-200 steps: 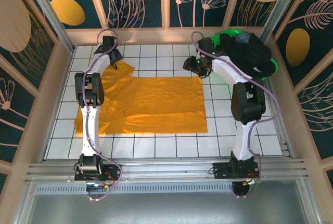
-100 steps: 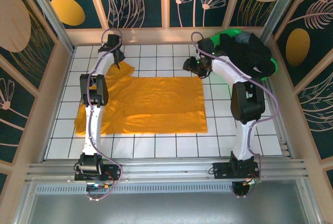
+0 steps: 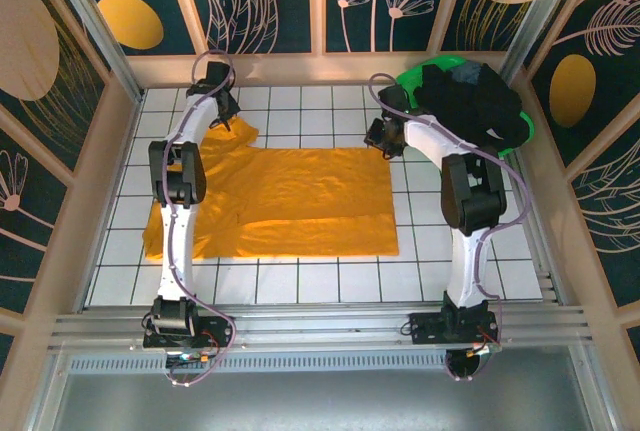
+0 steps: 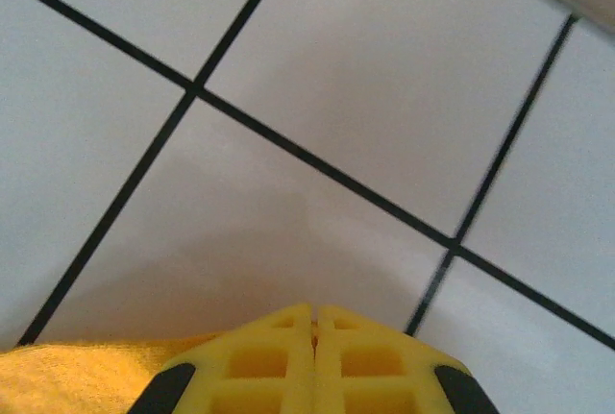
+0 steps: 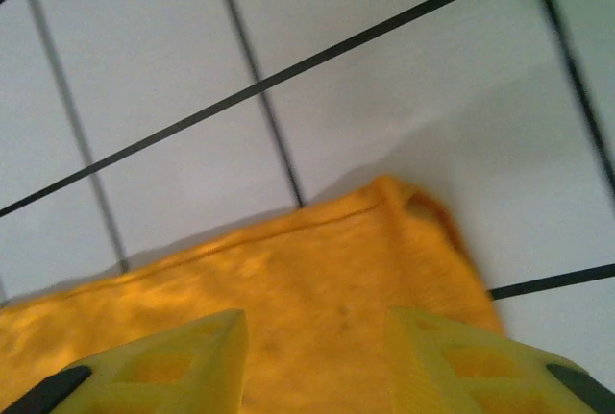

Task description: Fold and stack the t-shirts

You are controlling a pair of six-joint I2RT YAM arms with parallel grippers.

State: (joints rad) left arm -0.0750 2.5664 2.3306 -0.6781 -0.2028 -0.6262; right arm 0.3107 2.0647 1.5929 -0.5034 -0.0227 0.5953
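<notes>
White tiled tabletop (image 3: 450,261), black-gridded: the left gripper (image 4: 313,314) has its yellow jaws pressed together at the 11 o'clock sleeve of the plain mustard-orange cloth t-shirt (image 3: 300,201), any pinch unclear. The right gripper (image 5: 315,323) holds its jaws apart over the shirt's 1 o'clock corner. At 2 o'clock, black cloth t-shirts (image 3: 478,101) heap in a bright green plastic basket (image 3: 441,59).

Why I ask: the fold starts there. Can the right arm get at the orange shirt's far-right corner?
Probably yes: the right arm has open jaws over the orange shirt, corner uncovered just ahead.
</notes>
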